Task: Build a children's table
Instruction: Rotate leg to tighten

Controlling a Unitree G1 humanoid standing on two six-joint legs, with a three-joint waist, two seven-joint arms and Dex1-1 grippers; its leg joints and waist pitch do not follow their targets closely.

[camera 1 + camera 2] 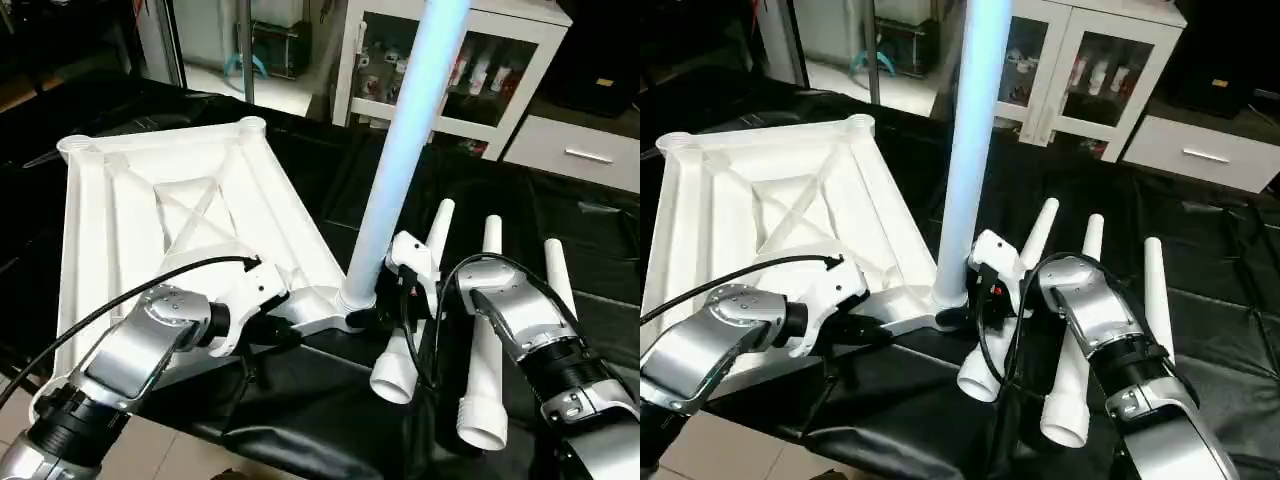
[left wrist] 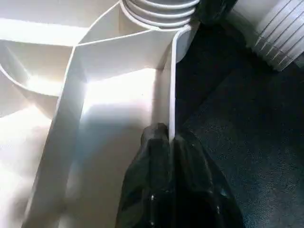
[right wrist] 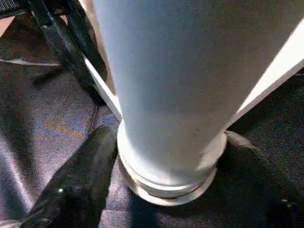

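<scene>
The children's table top (image 1: 130, 200) lies upside down on black cloth, its X-ribbed underside facing up. One white leg (image 1: 400, 150) stands upright in the near right corner socket (image 1: 352, 298). My left gripper (image 2: 169, 135) is shut on the top's thin rim wall just short of that socket. My right gripper (image 3: 171, 156) is around the base of the upright leg, with a black finger (image 3: 80, 175) pressed against its collar on each side. Three loose legs (image 1: 487, 380) lie side by side on the cloth under and beside my right forearm.
The black cloth (image 1: 330, 420) ends near the front, with bare floor (image 1: 180, 450) at lower left. A white glass-door cabinet (image 1: 480, 60) and a drawer unit (image 1: 590, 150) stand behind the table. A metal pole (image 1: 245, 50) rises at the back.
</scene>
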